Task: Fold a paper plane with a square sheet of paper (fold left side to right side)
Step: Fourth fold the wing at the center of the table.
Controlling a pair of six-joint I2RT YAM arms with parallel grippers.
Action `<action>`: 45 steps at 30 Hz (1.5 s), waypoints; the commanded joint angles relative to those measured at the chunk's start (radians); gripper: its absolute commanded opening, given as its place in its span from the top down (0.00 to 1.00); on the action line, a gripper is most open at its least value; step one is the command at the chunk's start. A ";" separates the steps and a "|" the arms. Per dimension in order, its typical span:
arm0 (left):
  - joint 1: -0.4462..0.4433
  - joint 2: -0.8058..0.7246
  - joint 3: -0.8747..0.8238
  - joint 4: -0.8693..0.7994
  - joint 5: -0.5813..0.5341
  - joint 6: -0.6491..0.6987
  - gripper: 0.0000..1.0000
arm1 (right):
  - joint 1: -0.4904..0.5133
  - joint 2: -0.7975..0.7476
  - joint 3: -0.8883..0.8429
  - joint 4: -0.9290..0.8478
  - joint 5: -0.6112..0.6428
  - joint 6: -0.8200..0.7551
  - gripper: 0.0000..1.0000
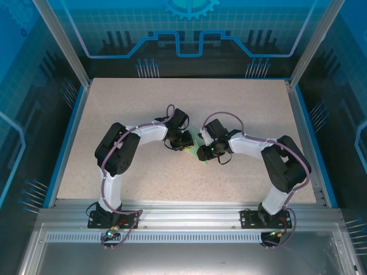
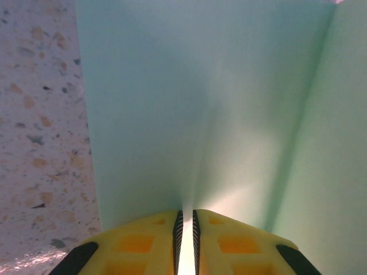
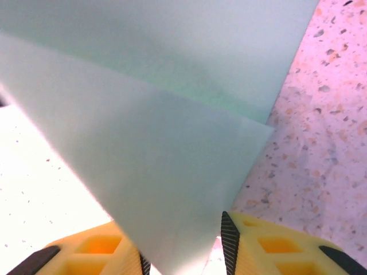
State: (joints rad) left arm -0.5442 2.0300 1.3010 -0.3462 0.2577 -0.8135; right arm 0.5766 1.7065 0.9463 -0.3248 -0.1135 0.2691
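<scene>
At the bottom edge of the left wrist view, the left pincer (image 2: 186, 243) has its yellow fingers (image 2: 137, 246) set nearly together. A bright sliver shows between the ribbed pads, which nip the near edge of the square sheet of paper (image 2: 200, 103). The frame cuts off the finger bases. Beyond the pads the pale green sheet climbs to the top of the frame. A soft crease runs up from the grip, and a second panel is angled along the right side. The sheet's far edge is out of frame. The speckled bench (image 2: 40, 114) shows down the left.

In the right wrist view the right pincer (image 3: 183, 255) stands partly open, its pads well apart. A pointed flap of the sheet comes down between them and covers the left pad. Whether the paper touches either pad cannot be told. A flatter layer lies behind it, toward the top.

From above, the arm bases sit at the bottom. Further up, at frame centre, both wrists meet over the sheet. A green sliver peeks out beneath the right wrist, and its outline there is too covered to make out.
</scene>
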 commanded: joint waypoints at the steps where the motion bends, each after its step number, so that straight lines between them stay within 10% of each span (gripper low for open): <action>1: 0.003 0.042 0.009 -0.047 -0.037 0.004 0.82 | 0.033 -0.039 -0.017 -0.006 0.075 -0.040 0.60; 24: 0.003 0.036 0.010 -0.050 -0.037 0.007 0.82 | 0.034 0.013 -0.010 0.018 0.008 -0.076 0.86; 45: 0.004 0.003 -0.010 -0.056 -0.036 0.018 0.82 | -0.092 0.062 -0.049 0.112 -0.265 -0.076 0.88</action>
State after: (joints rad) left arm -0.5442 2.0300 1.3010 -0.3462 0.2577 -0.8124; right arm 0.5087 1.7473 0.9123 -0.2436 -0.2993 0.1806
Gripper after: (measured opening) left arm 0.181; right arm 0.121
